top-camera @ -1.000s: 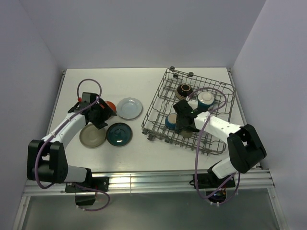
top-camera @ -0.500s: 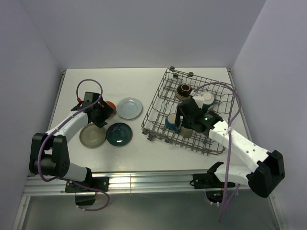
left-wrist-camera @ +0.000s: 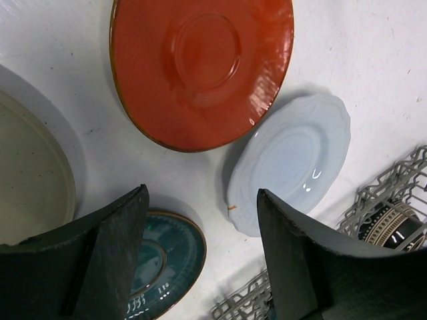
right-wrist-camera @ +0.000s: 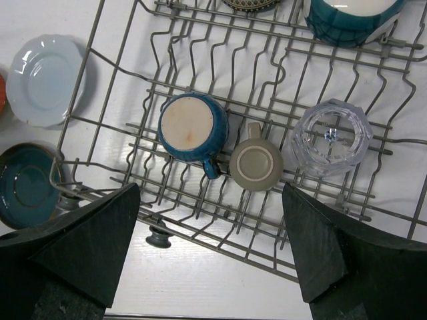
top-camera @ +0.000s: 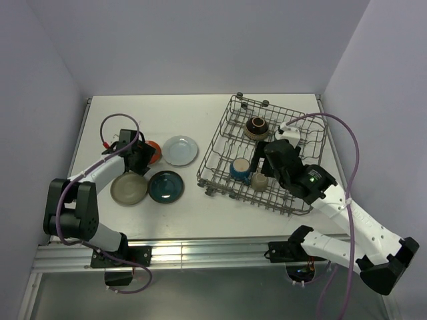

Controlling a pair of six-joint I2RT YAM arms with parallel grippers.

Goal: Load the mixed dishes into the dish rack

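The dish rack holds a blue mug, a small grey cup, a clear glass cup, the cream/teal bowl and the brown bowl. The right gripper hangs over the mug, its fingers spread wide and empty. Left of the rack lie four plates: red-orange plate, pale blue plate, dark teal plate, grey-beige plate. The left gripper hovers among them — released, nothing between its fingers.

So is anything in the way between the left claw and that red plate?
Nothing visible. The left gripper hangs open just short of the red plate, with bare table between them.
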